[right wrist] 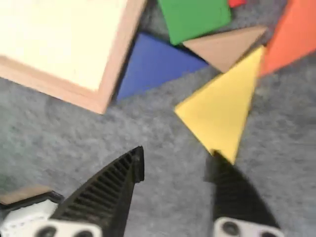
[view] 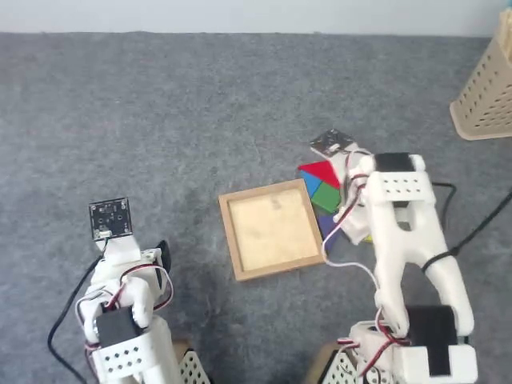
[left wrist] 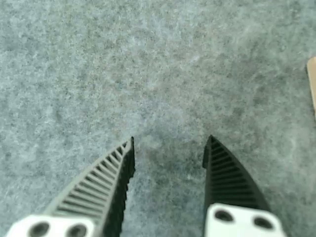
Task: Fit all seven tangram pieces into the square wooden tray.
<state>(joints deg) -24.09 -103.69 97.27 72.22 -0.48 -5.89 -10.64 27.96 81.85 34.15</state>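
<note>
**Tray bare, pieces bunched at its right side, both hands wide**

The square wooden tray (view: 226, 232) lies flat on the grey felt worktop (view: 160, 120), and its pale floor is bare. The coloured pieces sit in a cluster just beside the tray's right rim, all outside it.

Seen from above, a red triangle (view: 318, 172) lies by the tray's far right corner. A light blue piece (view: 310, 186) sits between that triangle and the rim. The right arm (view: 404, 232) reaches over the near part of the cluster and covers some of it.

The right wrist view shows the rest:
- A green piece (right wrist: 195, 17) lies close to the rim.
- A blue triangle (right wrist: 153, 64) has one edge against the outside of the rim.
- A tan triangle (right wrist: 224, 44) lies between the green piece and a yellow triangle (right wrist: 222, 111).
- An orange piece (right wrist: 291, 37) sits on the side of those pieces away from the tray.

The right hand (right wrist: 177, 157) hangs by the tray's near right corner. Its jaws are spread wide with only worktop between them. The yellow triangle's sharp tip comes up to one finger, and I cannot tell whether they touch.

The left arm (view: 120, 272) sits well apart from the tray's left side. The left hand (left wrist: 170, 143) is also spread wide over bare felt and grips nothing.

A pale slotted basket (view: 488, 88) stands far beyond the tray's right side.
</note>
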